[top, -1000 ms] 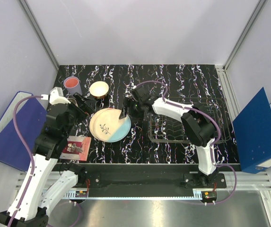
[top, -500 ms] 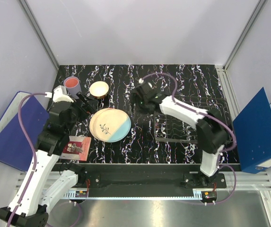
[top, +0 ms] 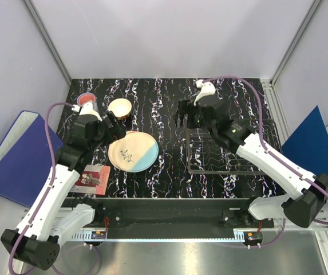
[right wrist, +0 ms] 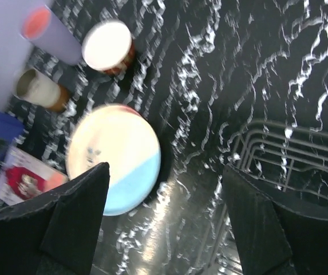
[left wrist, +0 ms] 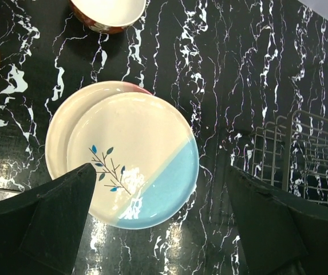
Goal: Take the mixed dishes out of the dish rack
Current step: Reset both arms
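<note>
my left jaws are spread wide with nothing between them, hanging over the two stacked plates. the blue-half plate (left wrist: 135, 166) lies flat on top of the pink-half plate (left wrist: 58, 137), shifted a little to the right, so the lower plate's cream rim and a sliver of its pink show past the edge. both sit on the black marbled tabletop (top: 152, 97), to the left of the dish rack (top: 224, 152) and apart from it.

behind the plates stands the red bowl-cup (top: 119, 107), upright, cream inside. further left is the lilac tumbler (top: 86, 102), pink at its mouth. the brown-cream cup (right wrist: 38, 89) stands just in front of the tumbler; from the top camera my left arm hides it. a red printed card (top: 93, 176) lies near the front edge, left of the plates.

my right jaws are also spread wide and hold nothing. they hover near the rack's far left corner, over the tabletop between rack and plates. that wrist view is blurred, but the gap between the fingers (right wrist: 78, 217) is plain.
</note>
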`<action>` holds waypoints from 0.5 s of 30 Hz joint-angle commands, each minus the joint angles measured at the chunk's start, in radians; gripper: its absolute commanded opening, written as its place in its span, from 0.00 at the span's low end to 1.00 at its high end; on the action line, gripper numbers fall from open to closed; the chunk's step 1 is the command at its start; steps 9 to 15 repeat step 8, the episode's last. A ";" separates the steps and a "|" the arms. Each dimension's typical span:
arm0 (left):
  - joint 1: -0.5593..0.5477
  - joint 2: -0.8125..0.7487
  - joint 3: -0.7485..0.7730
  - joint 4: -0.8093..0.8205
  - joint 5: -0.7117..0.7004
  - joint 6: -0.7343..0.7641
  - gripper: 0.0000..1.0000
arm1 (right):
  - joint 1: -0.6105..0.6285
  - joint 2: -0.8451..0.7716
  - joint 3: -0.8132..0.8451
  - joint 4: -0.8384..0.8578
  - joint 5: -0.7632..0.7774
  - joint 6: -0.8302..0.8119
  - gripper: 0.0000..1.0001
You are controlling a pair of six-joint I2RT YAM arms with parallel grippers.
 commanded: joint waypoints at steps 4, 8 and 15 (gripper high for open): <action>-0.087 -0.010 0.073 0.014 -0.018 0.122 0.99 | 0.168 -0.148 -0.233 0.077 0.284 -0.149 0.86; -0.196 0.022 0.087 -0.014 -0.112 0.159 0.99 | 0.324 -0.144 -0.247 0.065 0.566 -0.215 0.87; -0.196 0.022 0.087 -0.014 -0.112 0.159 0.99 | 0.324 -0.144 -0.247 0.065 0.566 -0.215 0.87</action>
